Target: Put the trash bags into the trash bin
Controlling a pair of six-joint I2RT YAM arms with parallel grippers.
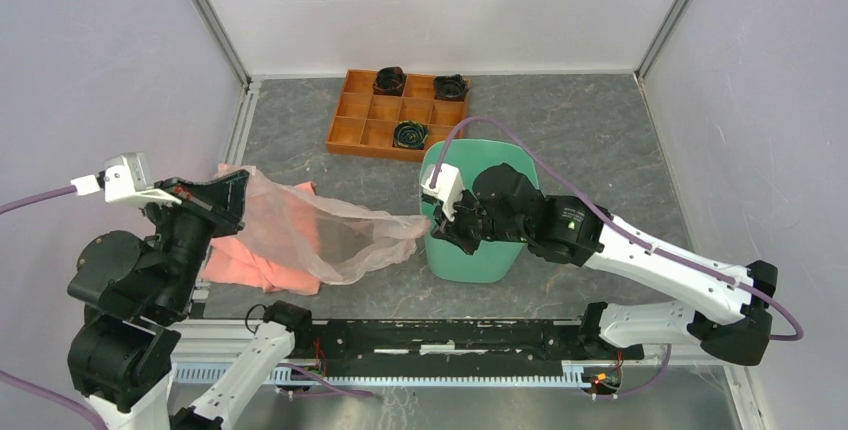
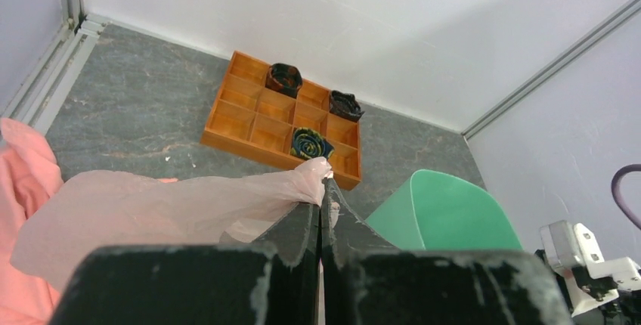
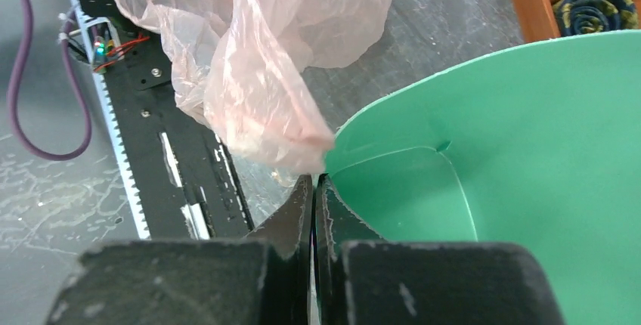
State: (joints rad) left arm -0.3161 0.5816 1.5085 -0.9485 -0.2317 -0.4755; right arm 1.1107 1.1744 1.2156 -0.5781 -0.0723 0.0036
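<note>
The translucent pale-pink trash bag (image 1: 320,235) hangs from my left gripper alone, above the table. My left gripper (image 1: 235,195) is shut on its left end; the pinch shows in the left wrist view (image 2: 323,181), with the bag (image 2: 166,204) spreading to the left. My right gripper (image 1: 440,222) is shut beside the bag's right end, just at the left rim of the mint-green trash bin (image 1: 470,260). In the right wrist view the shut gripper (image 3: 314,181) sits at the bin's edge (image 3: 514,136), with the bag (image 3: 257,60) bunched above the tips. The bin's inside looks empty.
An opaque salmon-pink cloth (image 1: 250,260) lies on the table under the bag, and shows in the left wrist view (image 2: 26,159). An orange compartment tray (image 1: 395,115) with three dark rolled items stands behind the bin. A black rail (image 1: 430,335) runs along the near edge.
</note>
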